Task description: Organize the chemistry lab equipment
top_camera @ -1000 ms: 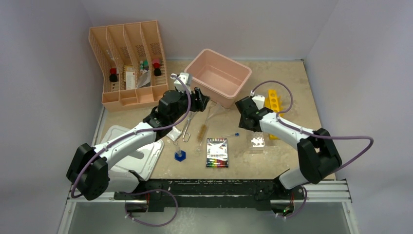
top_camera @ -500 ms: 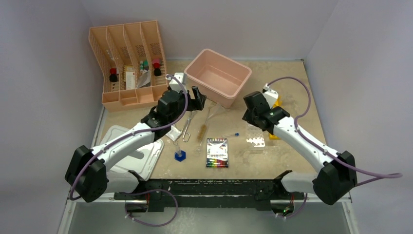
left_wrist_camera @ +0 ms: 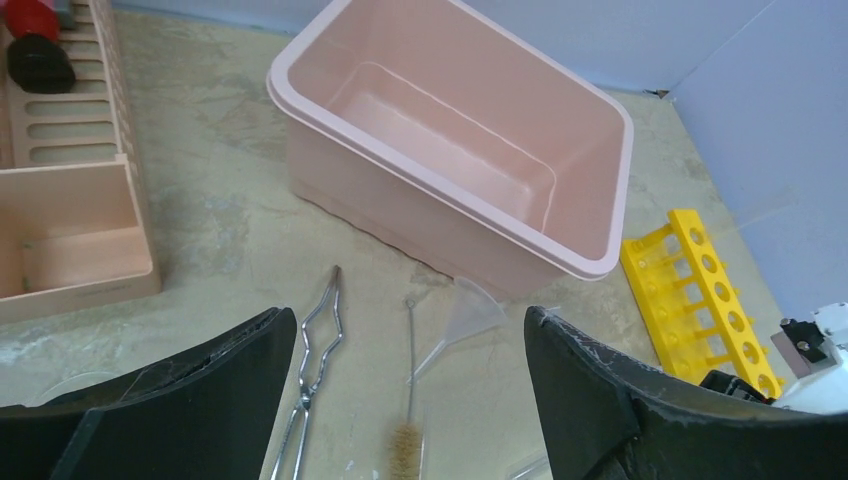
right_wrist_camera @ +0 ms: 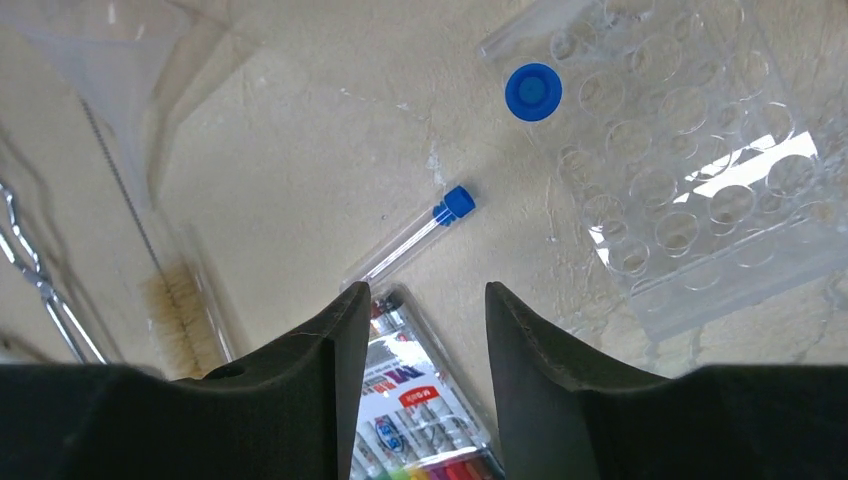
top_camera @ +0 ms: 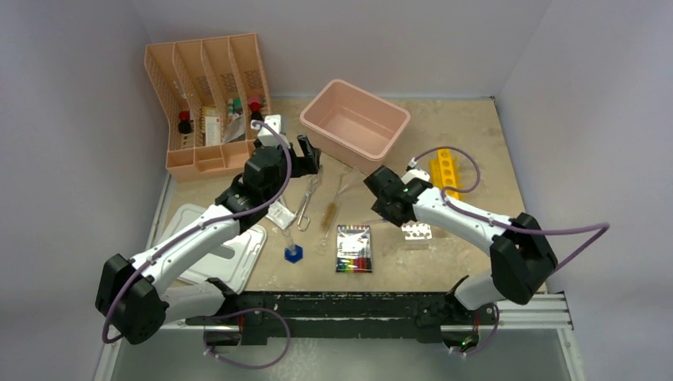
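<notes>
The metal tongs (top_camera: 305, 203), the brown bristle brush (top_camera: 327, 217) and a clear funnel (top_camera: 348, 179) lie in front of the pink bin (top_camera: 355, 125). My left gripper (top_camera: 308, 155) is open and empty above their far ends. In its wrist view (left_wrist_camera: 408, 330) the tongs (left_wrist_camera: 318, 340) and brush (left_wrist_camera: 405, 445) show between its jaws. A blue-capped tube (top_camera: 377, 220) lies flat just ahead of my right gripper (top_camera: 381, 209), which is open and empty (right_wrist_camera: 428, 292). The tube (right_wrist_camera: 415, 240) lies left of the clear tube rack (right_wrist_camera: 690, 190), which holds one blue-capped tube (right_wrist_camera: 533, 92). The blue hexagonal-based cylinder (top_camera: 293, 252) stands upright. A small clear packet (top_camera: 279, 216) lies near it.
A peach divided organizer (top_camera: 210, 103) stands at the back left with small bottles in it. A yellow rack (top_camera: 446, 167) lies right of the bin. A marker pack (top_camera: 355, 248) lies at the front centre, under my right jaws. A white lid (top_camera: 214, 254) lies front left.
My right gripper has swung left from beside the yellow rack to just above the lying blue-capped tube. My left gripper has drawn back and left, away from the bin.
</notes>
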